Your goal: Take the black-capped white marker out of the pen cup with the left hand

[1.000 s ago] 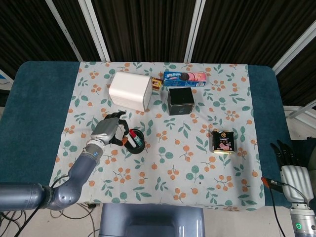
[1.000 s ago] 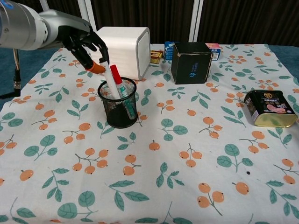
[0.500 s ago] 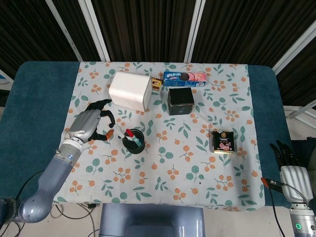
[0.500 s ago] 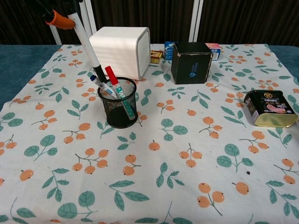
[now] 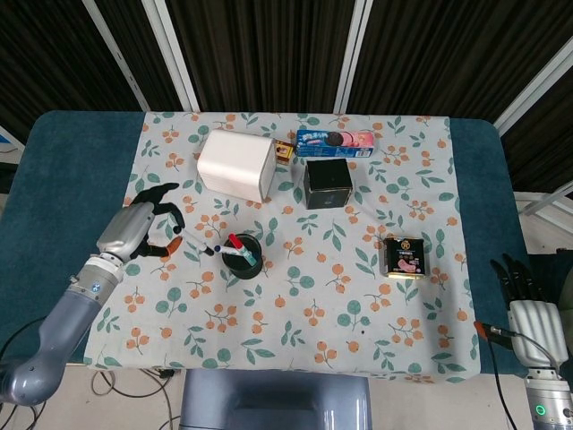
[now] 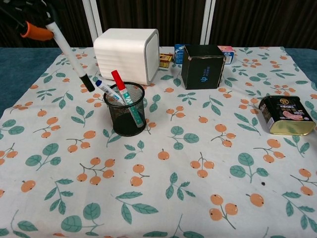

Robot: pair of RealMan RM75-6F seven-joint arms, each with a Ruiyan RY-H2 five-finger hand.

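Observation:
My left hand (image 5: 134,233) holds the black-capped white marker (image 5: 199,245) by its upper end, to the left of the black mesh pen cup (image 5: 243,260). In the chest view the marker (image 6: 69,54) hangs tilted, its black cap lowest, just left of the pen cup (image 6: 125,113) and outside its rim. Only the fingers of my left hand (image 6: 27,17) show there, at the top left corner. A red-capped marker (image 6: 118,82) and a blue-capped pen (image 6: 104,87) stay in the cup. My right hand (image 5: 530,309) rests off the table's right edge, fingers apart and holding nothing.
On the floral tablecloth stand a white box (image 6: 128,52) behind the cup, a black box (image 6: 202,66) at centre back, a blue cookie pack (image 5: 334,141) behind that, and a flat tin can (image 6: 287,115) at the right.
My left hand has lifted the black-capped marker out of the cup and carried it leftwards, clear of the rim. The right hand has not moved.

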